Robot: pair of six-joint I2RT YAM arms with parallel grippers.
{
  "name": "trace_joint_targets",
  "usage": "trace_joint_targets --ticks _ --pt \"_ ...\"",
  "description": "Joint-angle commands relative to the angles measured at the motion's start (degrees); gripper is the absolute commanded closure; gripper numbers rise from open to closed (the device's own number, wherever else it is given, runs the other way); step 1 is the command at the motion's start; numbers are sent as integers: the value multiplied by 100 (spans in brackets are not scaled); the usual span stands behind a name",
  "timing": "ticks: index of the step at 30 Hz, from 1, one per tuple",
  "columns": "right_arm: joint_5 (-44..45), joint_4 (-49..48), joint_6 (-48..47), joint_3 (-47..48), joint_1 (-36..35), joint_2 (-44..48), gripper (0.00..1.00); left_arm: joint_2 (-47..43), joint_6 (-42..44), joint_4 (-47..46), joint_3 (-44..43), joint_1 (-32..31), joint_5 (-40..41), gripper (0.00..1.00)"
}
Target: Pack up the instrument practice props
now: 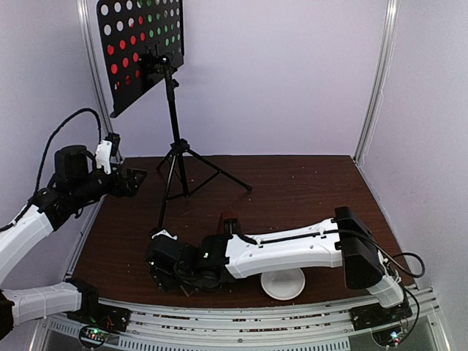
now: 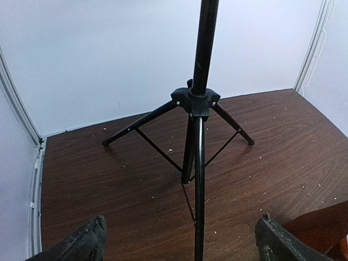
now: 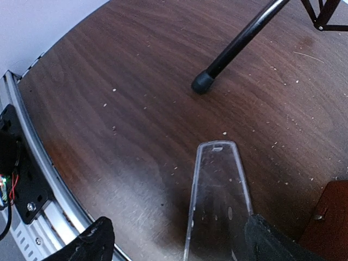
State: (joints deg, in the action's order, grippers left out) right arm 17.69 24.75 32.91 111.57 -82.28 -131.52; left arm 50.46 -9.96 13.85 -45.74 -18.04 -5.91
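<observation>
- Judging by the top view, packing has barely begun. The black music stand [image 1: 172, 110] stands fully erected at 11 o'clock on the tabletop [image 1: 307, 190], with its tripod legs splayed and its perforated desk up.
- The red sheet [image 1: 117, 67] and green sheet [image 1: 155, 17] sit on that desk and show through the holes. Neither has been taken down.
- The small red-brown metronome [image 1: 230, 218] stands near the middle of the tabletop, half hidden behind the right forearm.
- Its clear cover [image 3: 217, 190] lies flat on the wood, apart from the body, at about 7 o'clock in the top view.
- The right gripper [image 3: 179, 236] hangs low over the cover with its jaws spread, one on either side. I cannot tell whether they touch it, and nothing is pinched.
- The left gripper [image 2: 179, 234] hovers at 9 o'clock facing the tripod. Its jaws are spread wide and hold nothing.
- What is left, as I read it: cover back on the metronome, sheets off, stand folded.
- A white bowl [image 1: 283, 284] sits at 6 o'clock under the right arm.
- The surface is dark wood grain, dusted with pale specks [image 3: 272, 68].
- Plain pale walls [image 1: 278, 73] close in the back and sides, with metal posts [image 1: 376, 80] at the corners and a rail [image 1: 256, 319] along the near edge.
</observation>
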Motion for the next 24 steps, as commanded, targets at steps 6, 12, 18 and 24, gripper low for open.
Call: trace_joint_targets --ticks 6,12,18,24 --pt "-316 911 177 1069 371 -894 15 -32 125 -132 86 29 117 2" --pt "-252 1009 46 1289 443 -1145 18 -18 125 -128 90 34 134 2" --pt "-95 1125 -137 1306 456 -1277 21 31 120 -130 90 29 123 2" --pt "-192 1045 -200 1322 477 -1448 23 69 124 -128 82 30 116 2"
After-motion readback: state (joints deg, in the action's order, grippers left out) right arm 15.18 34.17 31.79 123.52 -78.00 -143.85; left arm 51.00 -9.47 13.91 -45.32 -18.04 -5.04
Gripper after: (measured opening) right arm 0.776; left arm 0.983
